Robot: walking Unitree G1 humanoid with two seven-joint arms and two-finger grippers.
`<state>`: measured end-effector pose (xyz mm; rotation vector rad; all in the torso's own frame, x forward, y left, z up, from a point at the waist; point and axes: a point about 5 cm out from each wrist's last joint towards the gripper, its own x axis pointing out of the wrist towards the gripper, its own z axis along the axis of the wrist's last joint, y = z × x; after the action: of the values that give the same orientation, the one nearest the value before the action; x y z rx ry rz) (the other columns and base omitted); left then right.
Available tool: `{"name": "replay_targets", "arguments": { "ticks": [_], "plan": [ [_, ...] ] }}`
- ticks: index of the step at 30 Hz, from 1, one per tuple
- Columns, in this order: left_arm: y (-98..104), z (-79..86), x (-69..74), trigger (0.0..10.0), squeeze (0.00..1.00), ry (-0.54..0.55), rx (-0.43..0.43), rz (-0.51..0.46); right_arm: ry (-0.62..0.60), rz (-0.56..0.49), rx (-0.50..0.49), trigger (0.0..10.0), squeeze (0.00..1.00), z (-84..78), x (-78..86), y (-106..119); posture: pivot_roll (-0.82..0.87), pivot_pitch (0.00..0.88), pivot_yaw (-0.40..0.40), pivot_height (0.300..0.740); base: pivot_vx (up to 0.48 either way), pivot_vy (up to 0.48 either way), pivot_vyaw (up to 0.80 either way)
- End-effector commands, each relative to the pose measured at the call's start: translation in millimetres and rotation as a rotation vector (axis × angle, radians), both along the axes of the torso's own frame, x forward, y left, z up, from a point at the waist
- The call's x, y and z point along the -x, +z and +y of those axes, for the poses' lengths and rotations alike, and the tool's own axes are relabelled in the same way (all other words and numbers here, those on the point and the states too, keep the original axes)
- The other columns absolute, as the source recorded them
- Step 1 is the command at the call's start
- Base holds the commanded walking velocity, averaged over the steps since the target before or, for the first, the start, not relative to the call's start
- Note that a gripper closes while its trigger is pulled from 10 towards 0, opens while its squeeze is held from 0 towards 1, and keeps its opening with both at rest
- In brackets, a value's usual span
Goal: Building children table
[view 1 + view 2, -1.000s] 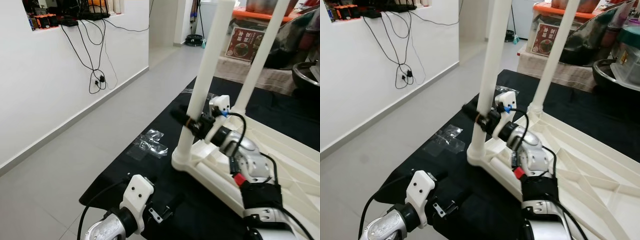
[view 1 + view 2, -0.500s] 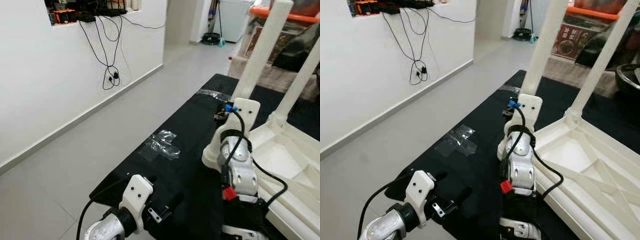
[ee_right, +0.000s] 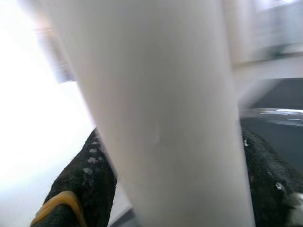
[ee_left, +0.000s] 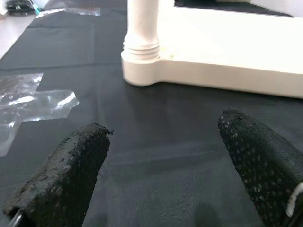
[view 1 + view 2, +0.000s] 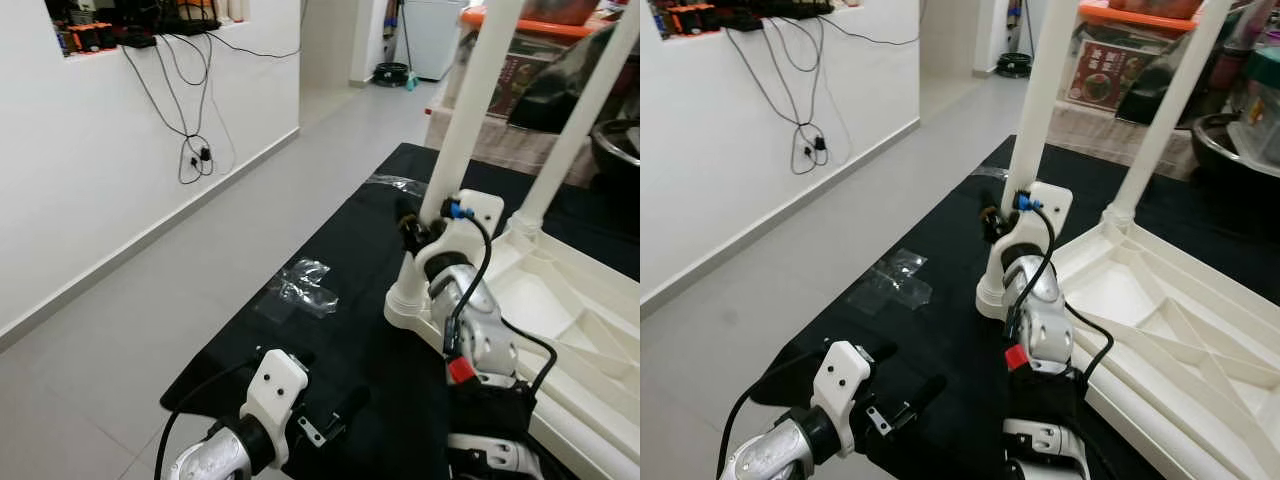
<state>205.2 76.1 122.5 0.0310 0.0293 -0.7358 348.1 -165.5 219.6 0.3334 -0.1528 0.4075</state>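
Note:
A white children's table [image 5: 565, 300] lies upside down on a black mat [image 5: 350, 260], its legs pointing up. My right gripper [image 5: 413, 230] is shut on the table leg [image 5: 470, 110] at the near left corner, just above its socket. In the right wrist view the leg [image 3: 156, 109] stands between the two black fingers [image 3: 85, 184]. A second leg [image 5: 578, 120] rises behind it. My left gripper [image 5: 335, 420] hovers low over the mat's near end, open and holding nothing. The left wrist view shows its fingertips [image 4: 61, 175] wide apart, with the leg's base [image 4: 141, 28] ahead.
Crumpled clear plastic wrap [image 5: 300, 285] lies on the mat's left edge. Grey floor [image 5: 150, 300] runs along a white wall with hanging cables [image 5: 195, 150]. Boxes and pots [image 5: 520, 70] crowd the back right behind the table.
The whole picture swung sideways and back, so the camera moved. My right gripper has stayed shut on the leg. The left arm holds the same pose.

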Motion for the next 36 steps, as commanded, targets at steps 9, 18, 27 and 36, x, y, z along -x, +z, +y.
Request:
{"name": "replay_targets", "arguments": {
  "ticks": [9, 18, 27, 36],
  "plan": [
    [-3, -0.3, 0.3, 10.0, 0.0, 0.003, -0.006, 0.011, 0.776, -0.091, 0.069, 10.0, 0.0, 8.5, 18.1, -1, 0.1, 0.041, -0.075, 0.74, 0.0, 0.0, 0.0],
    [-2, 0.2, 1.1, 10.0, 0.0, 0.007, -0.009, 0.011, 0.781, -0.079, 0.291, 2.9, 0.0, 26.5, 0.1, -9, 0.11, 0.043, -0.072, 0.74, 0.0, 0.0, 0.0],
    [-2, 0.4, 1.5, 10.0, 0.0, 0.007, -0.007, 0.012, 0.59, -0.148, 0.305, 0.0, 0.0, 27.0, -8.7, -2, 0.11, 0.045, -0.073, 0.74, 0.0, 0.0, 0.0],
    [-2, 0.6, 1.0, 10.0, 0.0, 0.003, -0.008, 0.013, -0.452, 0.044, 0.299, 0.0, 0.0, -17.9, -25.5, -15, 0.09, 0.041, -0.068, 0.74, 0.0, 0.0, 0.0]
  ]
}}
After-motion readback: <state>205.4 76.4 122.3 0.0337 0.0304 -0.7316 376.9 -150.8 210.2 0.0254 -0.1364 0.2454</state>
